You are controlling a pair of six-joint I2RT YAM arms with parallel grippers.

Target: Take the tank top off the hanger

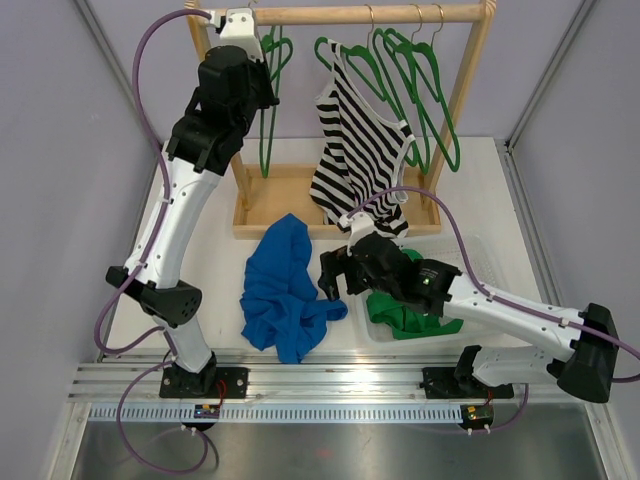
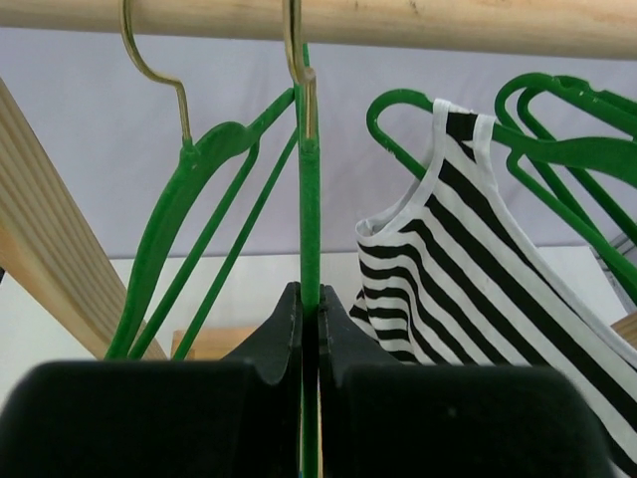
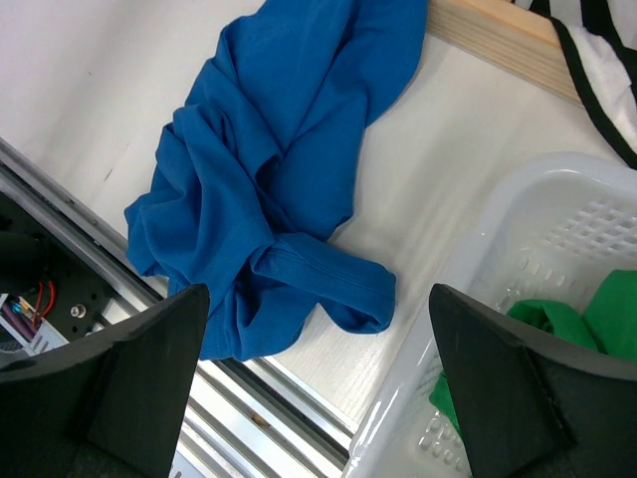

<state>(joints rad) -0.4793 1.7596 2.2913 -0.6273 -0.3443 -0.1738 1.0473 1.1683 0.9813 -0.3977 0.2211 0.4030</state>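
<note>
Your main risk is pulling the wrong hanger. Your left gripper (image 2: 310,329) is pinched fully shut on the green hanger (image 2: 310,199) seen edge-on between its fingers, and that one looks bare. The striped tank top (image 2: 478,269) hangs on the neighbouring hanger (image 2: 386,104), off to the gripper's right and apart from it. If you lift or tug from this grip, you would likely only swing an empty hanger along the wooden rod (image 2: 398,20), or knock it into the tank top's hanger and set the cloth swaying, which makes the strap harder to catch.

The second risk is low down. Your right gripper (image 3: 318,299) is spread as wide as it goes and holds nothing. It hovers over the blue shirt (image 3: 269,169), with the white basket (image 3: 518,229) and the green garment (image 3: 607,319) in it under its right finger. A careless close here would grab the wrong cloth.

From the right gripper, the tank top's hem lies just beyond and above, near the far right corner of its wrist view; from the left gripper it is beside and to the right, its strap looped over the next hanger's arm
</note>
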